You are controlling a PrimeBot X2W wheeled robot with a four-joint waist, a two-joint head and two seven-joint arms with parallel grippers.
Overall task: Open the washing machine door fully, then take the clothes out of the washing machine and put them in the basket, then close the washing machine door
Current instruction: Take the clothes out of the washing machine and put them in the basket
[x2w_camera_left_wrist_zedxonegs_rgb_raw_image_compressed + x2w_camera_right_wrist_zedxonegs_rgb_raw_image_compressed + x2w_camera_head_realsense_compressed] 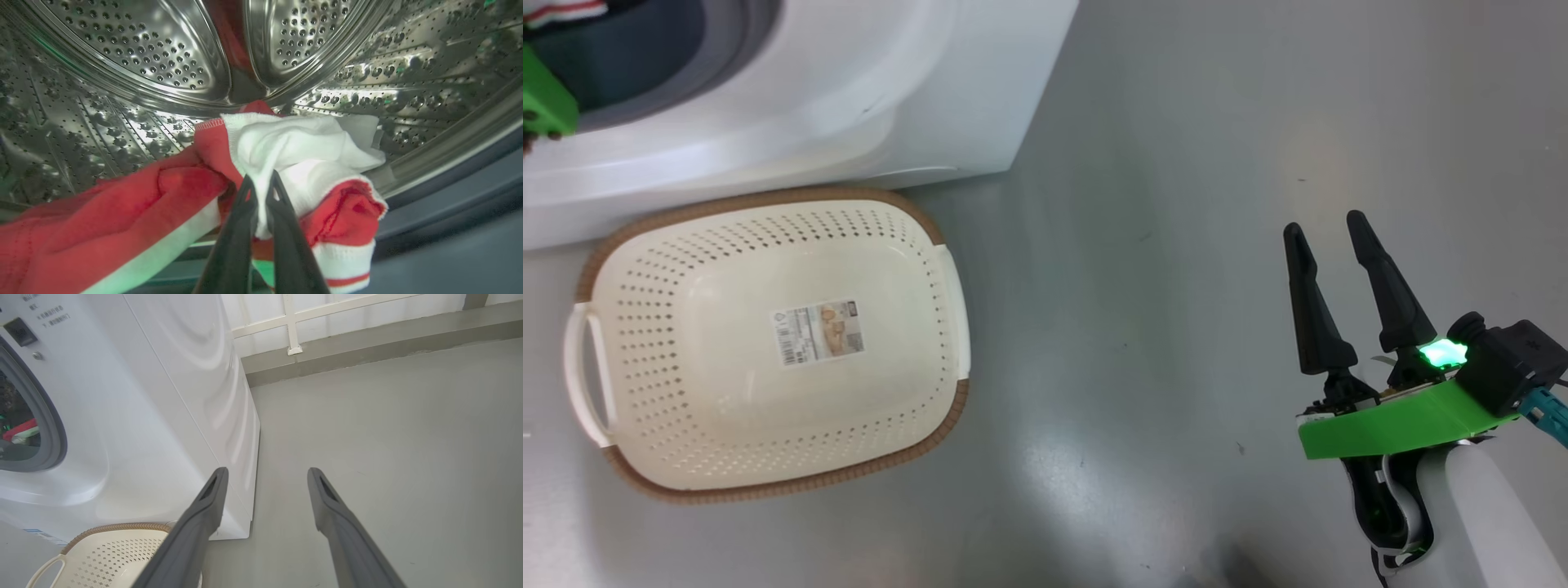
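Observation:
Inside the shiny perforated drum (143, 49) of the white washing machine (163, 396) lie the clothes (122, 212), red fabric with white panels. My left gripper (261, 178) is shut on a bunched white fold of them near the drum's mouth. In the head view, the arm's green mount (543, 102) sits at the machine's opening, with a bit of the clothes (564, 10) above it. The cream basket (768, 343) stands on the floor before the washing machine (849, 82), with nothing in it but its sticker. My right gripper (1325, 227) hangs open over bare floor, far right of the basket. The washing machine door is out of view.
Grey floor (1176, 286) stretches wide to the right of the machine and basket. A low grey ledge (367, 339) and a white railing (294, 322) run along the wall behind. The basket's rim (114, 528) almost touches the machine's front.

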